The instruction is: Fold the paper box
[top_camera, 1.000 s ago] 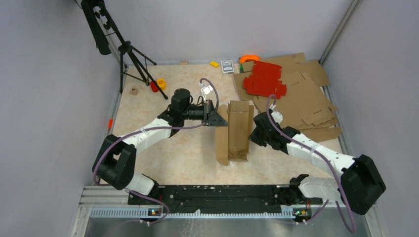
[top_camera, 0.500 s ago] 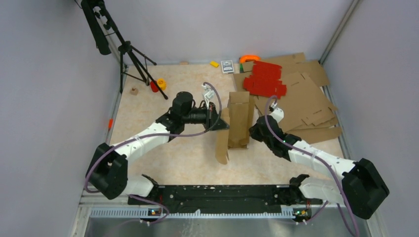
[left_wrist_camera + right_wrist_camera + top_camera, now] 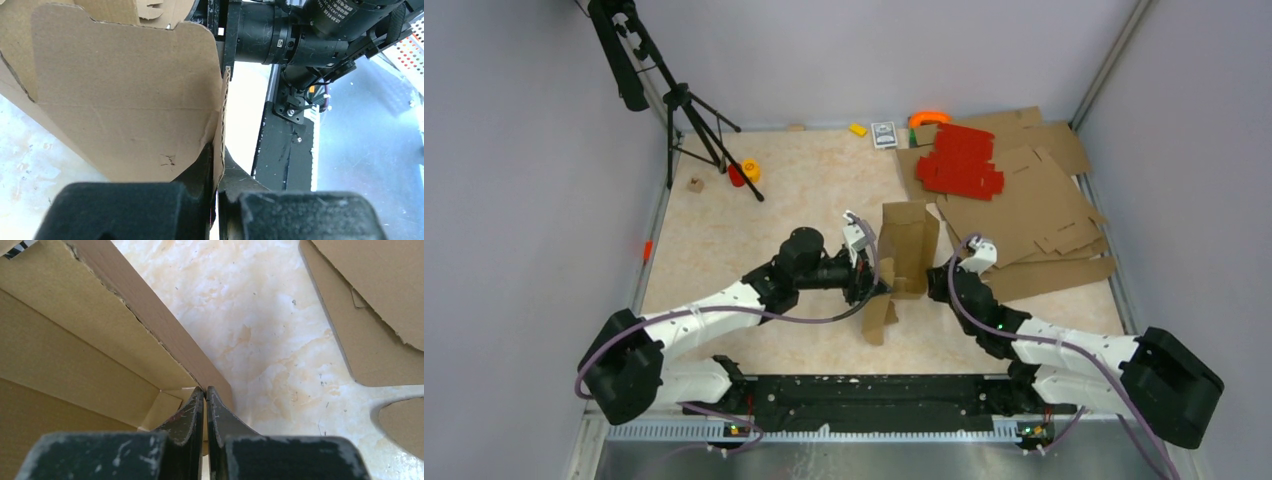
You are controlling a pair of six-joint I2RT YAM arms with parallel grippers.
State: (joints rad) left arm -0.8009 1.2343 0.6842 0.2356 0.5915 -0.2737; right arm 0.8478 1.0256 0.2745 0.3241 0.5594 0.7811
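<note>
- Table [image 3: 754, 230]: carries everything, with a pale marbled top and grey walls on three sides.
- Flat brown cardboard sheets [image 3: 1034, 200]: lie stacked in the far right corner, overlapping one another; show again at the right edge of the right wrist view [image 3: 380, 315], flat on the table top.
- Tripod [image 3: 689, 110]: stands black in the far left corner, legs spread onto the table.
- Paper box [image 3: 907, 248]: sits open side up near the middle of the table, just left of the flat brown sheets and between the two grippers; hangs one narrow flap down at its near left, reaching toward the table top. Fills the left wrist view as a creased panel with a rounded flap [image 3: 125, 100], and the right wrist view as an open inner corner [image 3: 75, 350].
- Red cardboard sheets [image 3: 961, 160]: rest on top of the brown stack, close to the box.
- Left gripper [image 3: 862, 278]: reaches in from the left, fingers closed tight on a thin edge of the box, seen pinched between the black pads [image 3: 216, 165].
- Right gripper [image 3: 939, 283]: meets the box's near right side, fingers pressed together at a corner of its wall, with a sliver of cardboard between them [image 3: 205, 392].
- Orange ring [image 3: 929, 118], small card pack [image 3: 884, 134] and yellow block [image 3: 858, 129]: sit along the far edge.
- Yellow-and-red toy [image 3: 746, 172] and small wooden cube [image 3: 695, 184]: lie near the tripod's feet.
</note>
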